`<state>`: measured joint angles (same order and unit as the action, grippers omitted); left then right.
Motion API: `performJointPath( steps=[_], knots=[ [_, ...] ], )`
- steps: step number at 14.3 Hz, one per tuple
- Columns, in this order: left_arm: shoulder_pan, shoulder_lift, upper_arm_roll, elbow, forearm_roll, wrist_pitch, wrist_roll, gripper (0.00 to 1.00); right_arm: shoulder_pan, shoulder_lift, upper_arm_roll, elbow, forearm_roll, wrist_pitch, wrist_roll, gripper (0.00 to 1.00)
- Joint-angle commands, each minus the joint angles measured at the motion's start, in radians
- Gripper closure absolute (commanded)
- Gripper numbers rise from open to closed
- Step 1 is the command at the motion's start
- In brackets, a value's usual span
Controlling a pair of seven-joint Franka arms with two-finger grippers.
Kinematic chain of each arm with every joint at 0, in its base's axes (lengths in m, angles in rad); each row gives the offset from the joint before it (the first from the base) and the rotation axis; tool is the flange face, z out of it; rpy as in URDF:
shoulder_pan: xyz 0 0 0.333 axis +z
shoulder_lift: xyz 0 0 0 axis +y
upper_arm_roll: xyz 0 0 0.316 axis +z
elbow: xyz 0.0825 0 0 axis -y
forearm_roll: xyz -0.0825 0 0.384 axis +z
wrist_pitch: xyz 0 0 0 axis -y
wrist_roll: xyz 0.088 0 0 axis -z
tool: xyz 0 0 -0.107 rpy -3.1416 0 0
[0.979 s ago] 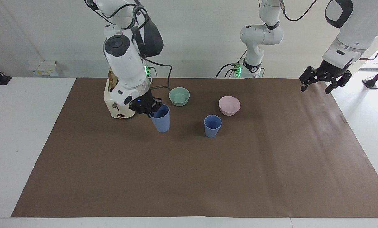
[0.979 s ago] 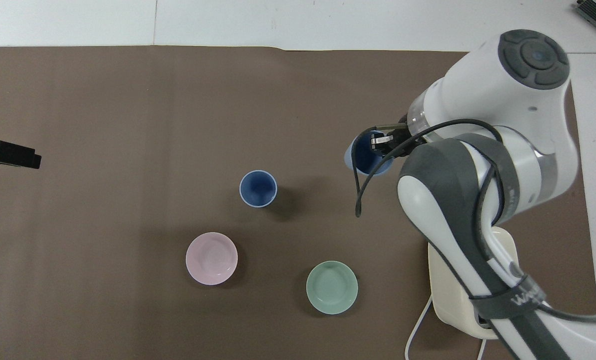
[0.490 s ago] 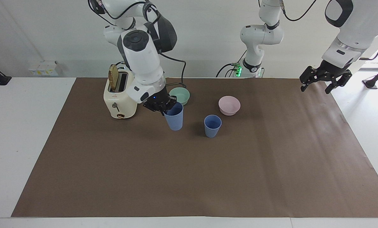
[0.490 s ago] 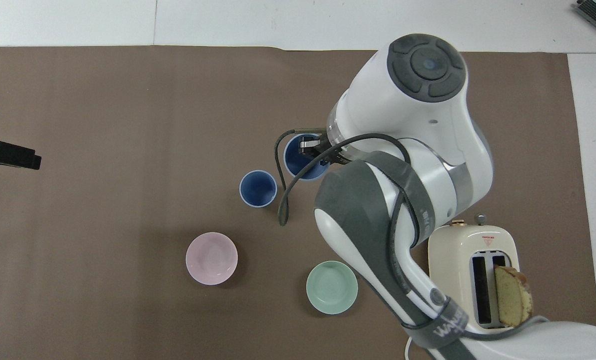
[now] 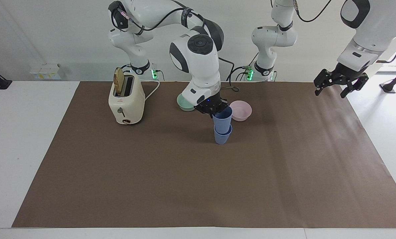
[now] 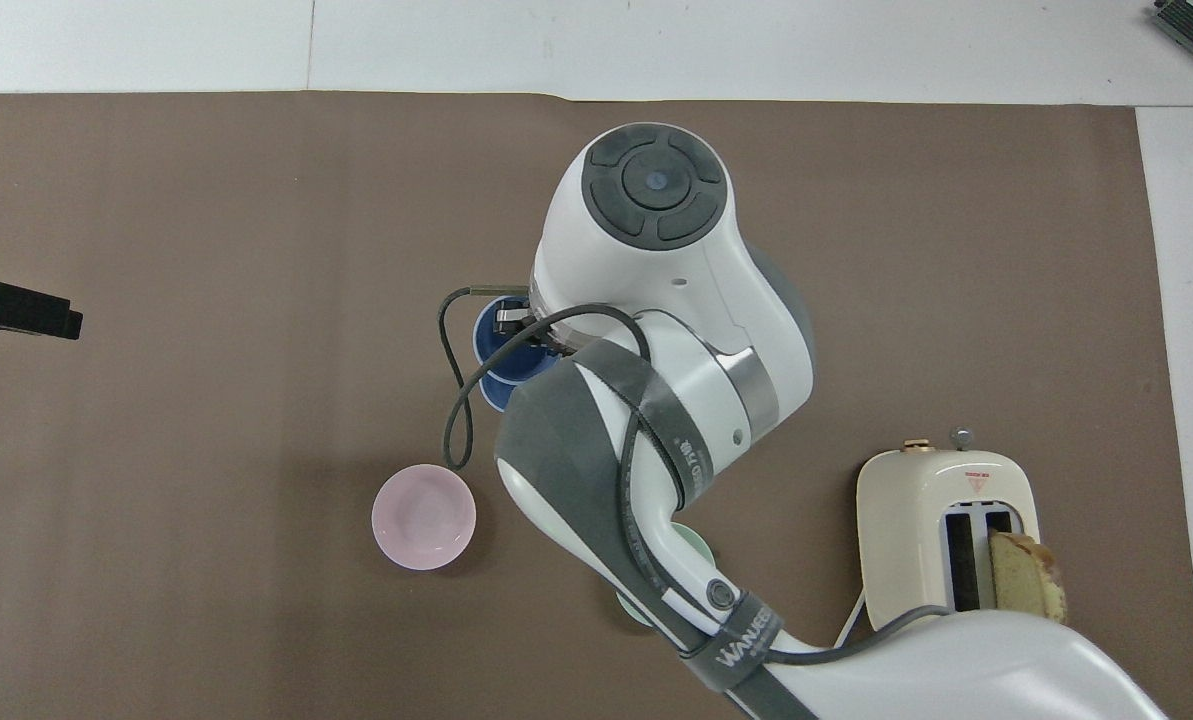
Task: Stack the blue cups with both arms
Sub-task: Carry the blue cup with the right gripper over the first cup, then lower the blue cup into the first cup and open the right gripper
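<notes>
One blue cup stands upright on the brown mat, nearer to the robots' end than the mat's middle. My right gripper is shut on the rim of the second blue cup and holds it upright, its base still in the air above the standing one. In the overhead view the right arm covers most of both; the held cup and an edge of the lower cup show. My left gripper hangs open in the air over the mat's edge at the left arm's end, waiting.
A pink bowl sits beside the cups, toward the left arm's end. A teal bowl lies partly hidden by the right wrist. A cream toaster with a bread slice stands toward the right arm's end.
My right gripper carried the held cup sideways to above the standing cup. The left arm has not moved.
</notes>
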<state>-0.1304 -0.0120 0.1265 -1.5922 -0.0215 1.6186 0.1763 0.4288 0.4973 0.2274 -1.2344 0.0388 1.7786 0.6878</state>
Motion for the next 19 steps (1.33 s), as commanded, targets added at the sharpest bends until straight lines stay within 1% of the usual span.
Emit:
performJointPath(
  steps=[1,11,16,19],
  knots=[
    [0.014,0.006,-0.01,0.02,0.017,-0.02,0.006,0.0,0.031,0.038,0.003,0.036,-0.046,0.001,0.035,1.0],
    [0.014,0.001,-0.01,0.02,0.017,-0.019,0.005,0.0,0.044,0.033,0.001,0.024,-0.053,-0.07,0.044,1.0],
    [0.014,0.001,-0.01,0.02,0.017,-0.022,0.005,0.0,0.028,0.035,0.006,0.009,-0.054,-0.051,0.042,1.0],
    [0.014,0.0,-0.01,0.02,0.017,-0.023,0.005,0.0,0.019,0.036,0.004,-0.017,-0.056,0.005,0.041,1.0]
  ],
)
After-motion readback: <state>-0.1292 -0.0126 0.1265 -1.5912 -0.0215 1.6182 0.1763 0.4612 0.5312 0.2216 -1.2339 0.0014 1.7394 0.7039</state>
